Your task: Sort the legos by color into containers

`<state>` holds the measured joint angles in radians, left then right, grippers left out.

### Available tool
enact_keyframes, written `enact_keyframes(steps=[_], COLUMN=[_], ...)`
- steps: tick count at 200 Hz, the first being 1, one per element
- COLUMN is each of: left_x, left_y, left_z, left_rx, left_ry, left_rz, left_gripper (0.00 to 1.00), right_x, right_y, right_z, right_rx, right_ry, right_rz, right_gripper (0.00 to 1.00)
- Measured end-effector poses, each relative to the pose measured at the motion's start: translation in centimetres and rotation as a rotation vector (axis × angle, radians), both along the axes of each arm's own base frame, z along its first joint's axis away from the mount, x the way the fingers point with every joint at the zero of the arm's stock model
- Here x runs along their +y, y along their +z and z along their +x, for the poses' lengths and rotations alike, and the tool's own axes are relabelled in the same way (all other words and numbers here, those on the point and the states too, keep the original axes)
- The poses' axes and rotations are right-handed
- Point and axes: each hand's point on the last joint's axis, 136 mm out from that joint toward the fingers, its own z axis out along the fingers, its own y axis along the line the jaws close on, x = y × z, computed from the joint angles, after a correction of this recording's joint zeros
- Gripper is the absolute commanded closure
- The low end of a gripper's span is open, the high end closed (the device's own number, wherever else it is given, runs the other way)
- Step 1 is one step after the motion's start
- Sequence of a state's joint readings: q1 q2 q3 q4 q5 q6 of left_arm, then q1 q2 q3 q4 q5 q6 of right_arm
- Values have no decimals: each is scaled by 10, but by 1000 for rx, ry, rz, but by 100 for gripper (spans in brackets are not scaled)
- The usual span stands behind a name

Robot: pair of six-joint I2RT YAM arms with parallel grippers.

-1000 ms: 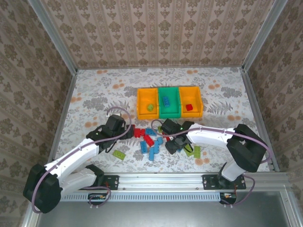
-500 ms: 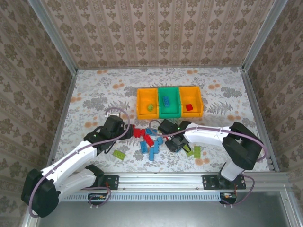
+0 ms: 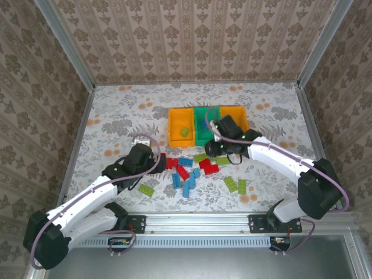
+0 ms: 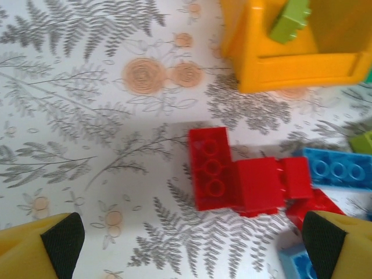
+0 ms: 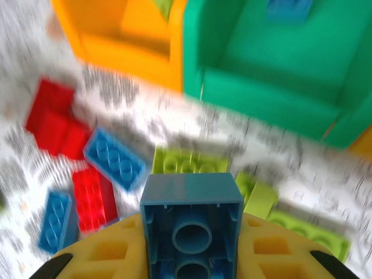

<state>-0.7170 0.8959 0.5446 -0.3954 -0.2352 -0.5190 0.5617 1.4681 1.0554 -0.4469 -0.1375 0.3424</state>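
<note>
Grey floral print covered the desk [image 3: 116, 116], which was fenced by patterned walls [image 3: 192, 40]. Two white arms reached across its near half. The left arm [image 3: 93, 195] slanted up from the near left corner, and the right arm [image 3: 279, 160] bent in from the right.

Towards the back stood three open plastic bins joined in a row. They were the left orange bin [image 3: 174, 129], the green middle bin [image 3: 200, 125] and the right orange bin [image 3: 239, 110]. The right arm partly hid the last of these.

The right pincer [image 3: 213, 149] hung over the desk just in front of the green middle bin. It was clamped on a small blue studded plastic brick [image 5: 192, 200], whose hollow underside faced the wrist camera. The left pincer [image 4: 192, 232] hovered near the front corner of the left orange bin. Its yellow fingers [image 4: 55, 241] were spread wide, with nothing between them but desk.

Just ahead of it lay a cluster of red bricks [image 4: 232, 180], touching one another, with a flat blue brick [image 4: 340, 168] beside them. A loose scatter of red, blue and light green bricks [image 3: 187, 174] lay between the two arms, in front of the bins.

One light green brick [image 3: 184, 132] sat in the left orange bin. A second blue brick [image 5: 289, 9] lay in the green middle bin.
</note>
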Motion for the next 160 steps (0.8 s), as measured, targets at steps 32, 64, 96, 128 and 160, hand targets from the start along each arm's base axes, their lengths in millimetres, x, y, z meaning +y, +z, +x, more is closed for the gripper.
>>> enact_keyframes(steps=[32,64,96,128,160], left_x=[-23,-44,-61,-72,-76], left_y=[1,-2,-13,-26,-39], left_z=[-21,-44,-66,-83,-100], left_rx=[-6,-1,29,75,139], left_ry=[-126,-235,-304,-324,-308], left_rz=[-15,-28,-25,-7,5], left_gripper=[0,0,0,3,7], right_x=[-1,6,1,-6,-5], right_y=[24,16,-18,-40,-42], right_z=[63,110,134,140,147], right_rx=[-42,-25,30,75,71], right_ry=[-108,-165,-226,-261,-267], right_rz=[55,49,-8,-53,-58], right_gripper=[74,74,72,66,62])
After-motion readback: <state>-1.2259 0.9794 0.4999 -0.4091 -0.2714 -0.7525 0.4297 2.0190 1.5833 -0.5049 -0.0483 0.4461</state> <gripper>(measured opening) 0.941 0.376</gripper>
